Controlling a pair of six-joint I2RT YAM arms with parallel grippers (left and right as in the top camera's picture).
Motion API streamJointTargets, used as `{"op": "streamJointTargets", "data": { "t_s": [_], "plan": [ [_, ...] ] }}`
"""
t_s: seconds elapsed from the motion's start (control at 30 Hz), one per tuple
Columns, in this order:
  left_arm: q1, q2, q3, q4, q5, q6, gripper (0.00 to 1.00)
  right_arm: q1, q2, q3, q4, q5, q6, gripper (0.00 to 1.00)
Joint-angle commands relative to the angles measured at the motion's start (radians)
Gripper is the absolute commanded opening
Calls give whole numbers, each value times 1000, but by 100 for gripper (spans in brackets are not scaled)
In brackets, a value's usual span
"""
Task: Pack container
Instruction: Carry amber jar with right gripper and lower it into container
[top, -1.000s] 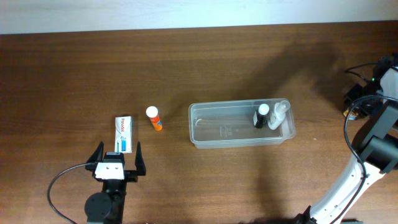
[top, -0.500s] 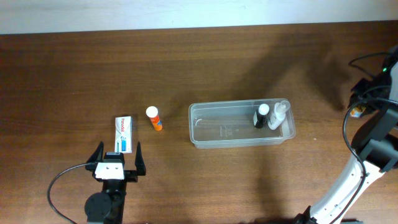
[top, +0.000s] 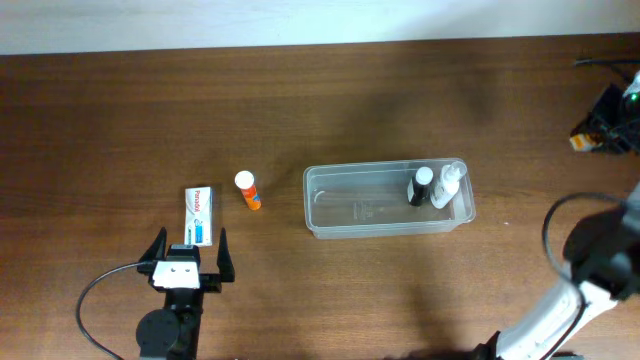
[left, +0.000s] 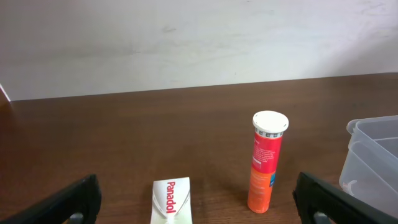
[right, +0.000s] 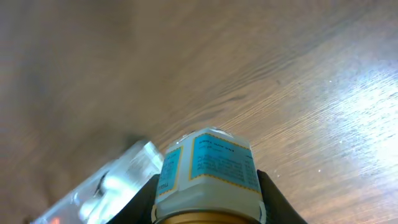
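Though overhead barely shows the right gripper (top: 594, 130), its wrist view reveals it gripping what seems a blue-labelled jar (right: 209, 167).

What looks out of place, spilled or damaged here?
Nothing stands out. The container holds a black bottle and a white bottle, the orange tube stands upright, the Panadol box lies flat, and the right end effector grips a blue-labelled bottle.

A: How many tubs?
B: One clear tub (top: 388, 200).
A: And bottles?
B: Two, both at the tub's 3 o'clock end: one black bottle (top: 420, 186) and one white bottle (top: 447, 184).
A: Out at its 9 o'clock?
B: One orange tube (top: 247, 190) and one white box (top: 201, 215).
A: Anything more?
B: One blue-labelled jar (right: 208, 171).
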Motion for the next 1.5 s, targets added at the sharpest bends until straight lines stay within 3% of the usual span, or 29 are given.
{"op": "streamJointTargets", "data": {
  "t_s": [0.0,0.23,0.6,0.87,1.47],
  "plan": [
    [4,-6,-3,-2,8,16,99,108,-214,-101,-10,-44,-62,30],
    [4,-6,-3,-2,8,16,99,412,-446,-356,-1,-15,-115,30],
    [4,-6,-3,-2,8,16,99,732,-394,-552,161,50,-13,31],
    [4,-6,-3,-2,8,16,99,806,-269,-636,270,55,10,31],
    [4,-6,-3,-2,8,16,100,808,-77,-649,387,77,10,31]
  ]
}}
